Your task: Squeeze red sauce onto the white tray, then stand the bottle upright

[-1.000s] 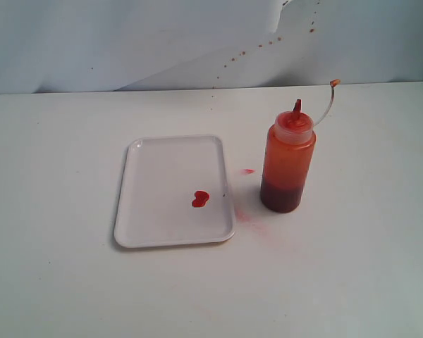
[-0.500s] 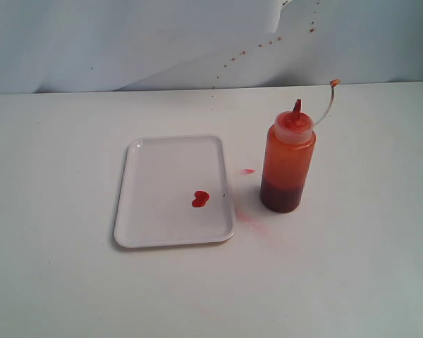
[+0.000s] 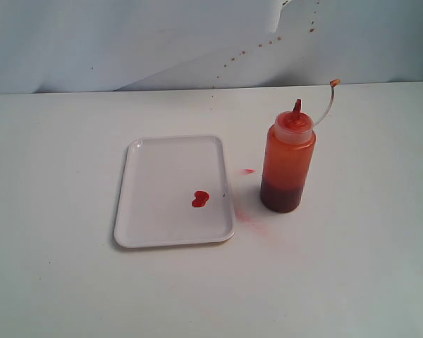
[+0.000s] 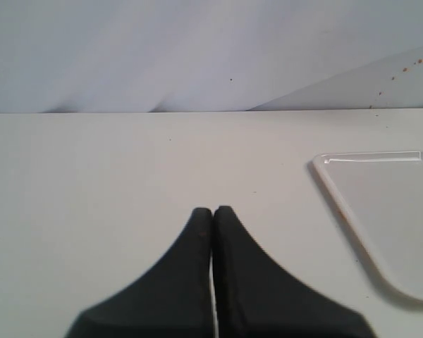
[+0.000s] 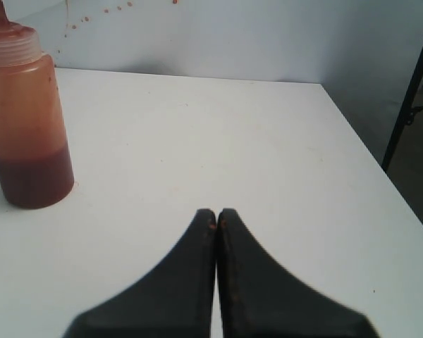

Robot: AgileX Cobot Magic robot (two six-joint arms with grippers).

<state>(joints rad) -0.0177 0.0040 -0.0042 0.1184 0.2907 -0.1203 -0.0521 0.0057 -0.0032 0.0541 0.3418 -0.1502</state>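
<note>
The white tray [image 3: 170, 191] lies flat on the table, left of centre in the exterior view, and a corner of the tray [image 4: 388, 211] shows in the left wrist view. A small glossy blob of red sauce [image 3: 200, 198] sits on it near its right rim. The bottle [image 3: 287, 165] stands upright just right of the tray, nozzle up, cap strap curving off to the right; the bottle [image 5: 25, 120] also shows in the right wrist view. Neither arm appears in the exterior view. My left gripper [image 4: 212, 210] is shut and empty. My right gripper [image 5: 216, 213] is shut and empty, well clear of the bottle.
A small red drop [image 3: 248, 171] and faint pinkish smears [image 3: 244, 215] mark the table between tray and bottle. Red specks dot the back wall [image 3: 268, 44]. The table's right edge [image 5: 381, 176] drops off beside a dark post [image 5: 412, 91].
</note>
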